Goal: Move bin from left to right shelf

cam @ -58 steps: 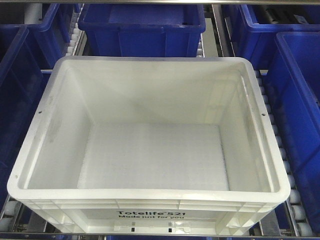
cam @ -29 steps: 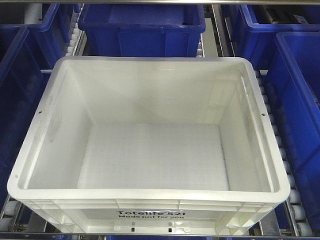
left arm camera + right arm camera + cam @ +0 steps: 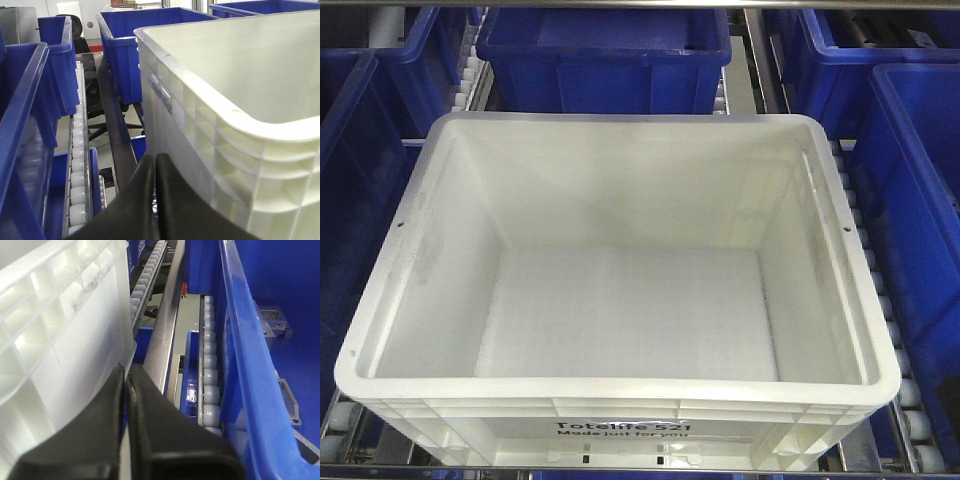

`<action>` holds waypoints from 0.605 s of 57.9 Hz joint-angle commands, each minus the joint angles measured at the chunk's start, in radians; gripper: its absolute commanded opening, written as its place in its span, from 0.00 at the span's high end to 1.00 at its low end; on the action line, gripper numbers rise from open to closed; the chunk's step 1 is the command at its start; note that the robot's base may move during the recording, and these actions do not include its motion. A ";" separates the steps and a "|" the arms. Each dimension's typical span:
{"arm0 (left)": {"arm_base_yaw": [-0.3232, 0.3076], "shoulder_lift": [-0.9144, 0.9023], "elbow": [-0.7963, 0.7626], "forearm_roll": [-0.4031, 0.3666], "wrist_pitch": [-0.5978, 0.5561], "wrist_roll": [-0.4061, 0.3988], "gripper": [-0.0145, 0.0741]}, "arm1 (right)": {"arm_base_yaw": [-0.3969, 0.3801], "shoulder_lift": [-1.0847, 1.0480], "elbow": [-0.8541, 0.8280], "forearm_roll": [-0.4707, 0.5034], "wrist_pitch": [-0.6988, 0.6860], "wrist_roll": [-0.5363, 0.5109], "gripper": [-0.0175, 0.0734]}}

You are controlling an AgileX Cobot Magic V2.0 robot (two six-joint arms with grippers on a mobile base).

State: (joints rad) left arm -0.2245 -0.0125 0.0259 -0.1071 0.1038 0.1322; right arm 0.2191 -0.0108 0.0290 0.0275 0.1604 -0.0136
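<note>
From the front, the bin (image 3: pixel 620 290) sits empty on the roller rack (image 3: pixel 900 400), at its front edge, between blue crates (image 3: pixel 605 55). The left wrist view shows the left gripper (image 3: pixel 154 170) with fingers pressed together, empty, beside the bin's left wall. The right wrist view shows the right gripper (image 3: pixel 126 377) likewise closed beside the right wall. With neither gripper under the rim, a lift would likely slip.

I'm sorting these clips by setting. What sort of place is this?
Probably a warehouse or logistics storage area. A white bin sits on flow-rack shelving with roller tracks, with dark blue crates on neighbouring lanes. Both wrist views show metal rails and more rollers.
</note>
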 commanded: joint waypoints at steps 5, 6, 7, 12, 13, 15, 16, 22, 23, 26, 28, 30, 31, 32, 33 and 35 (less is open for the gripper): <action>-0.005 -0.015 0.019 -0.003 -0.072 -0.003 0.84 | 0.001 -0.011 0.019 -0.007 -0.066 0.002 0.82; -0.005 -0.015 0.019 -0.003 -0.072 -0.003 0.84 | 0.001 -0.011 0.019 -0.007 -0.066 0.002 0.82; -0.005 -0.015 0.019 -0.003 -0.072 -0.003 0.84 | 0.001 -0.011 0.019 -0.007 -0.066 0.002 0.82; -0.005 -0.015 0.019 -0.003 -0.072 -0.003 0.84 | 0.001 -0.011 0.019 -0.007 -0.066 0.002 0.82; -0.005 -0.015 0.019 -0.003 -0.072 -0.003 0.84 | 0.001 -0.011 0.019 -0.007 -0.066 0.002 0.82; -0.005 -0.015 0.019 -0.003 -0.072 -0.003 0.84 | 0.001 -0.011 0.019 -0.007 -0.066 0.002 0.82; -0.005 -0.015 0.019 -0.003 -0.072 -0.003 0.84 | 0.001 -0.011 0.019 -0.007 -0.066 0.002 0.82; -0.005 -0.015 0.019 -0.003 -0.072 -0.003 0.84 | 0.001 -0.011 0.019 -0.007 -0.066 0.002 0.82; -0.005 -0.015 0.019 -0.003 -0.072 -0.003 0.84 | 0.001 -0.011 0.019 -0.007 -0.066 0.002 0.82; -0.005 -0.015 0.019 -0.003 -0.072 -0.003 0.84 | 0.001 -0.011 0.019 -0.007 -0.066 0.002 0.82; -0.005 -0.015 0.019 -0.003 -0.072 -0.003 0.84 | 0.001 -0.011 0.019 -0.007 -0.066 0.002 0.82; -0.005 -0.015 0.019 -0.003 -0.072 -0.003 0.84 | 0.001 -0.011 0.019 -0.007 -0.066 0.002 0.82; -0.005 -0.015 0.019 -0.003 -0.072 -0.003 0.84 | 0.001 -0.011 0.019 -0.007 -0.066 0.002 0.82; -0.005 -0.015 0.019 -0.003 -0.072 -0.003 0.84 | 0.001 -0.011 0.019 -0.007 -0.066 0.002 0.82; -0.005 -0.015 0.019 -0.003 -0.072 -0.003 0.84 | 0.001 -0.011 0.019 -0.007 -0.066 0.002 0.82; -0.005 -0.015 0.019 -0.003 -0.072 -0.003 0.84 | 0.001 -0.011 0.019 -0.007 -0.066 0.002 0.82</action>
State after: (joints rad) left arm -0.2245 -0.0125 0.0259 -0.1071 0.1038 0.1329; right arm 0.2191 -0.0108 0.0290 0.0275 0.1670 -0.0136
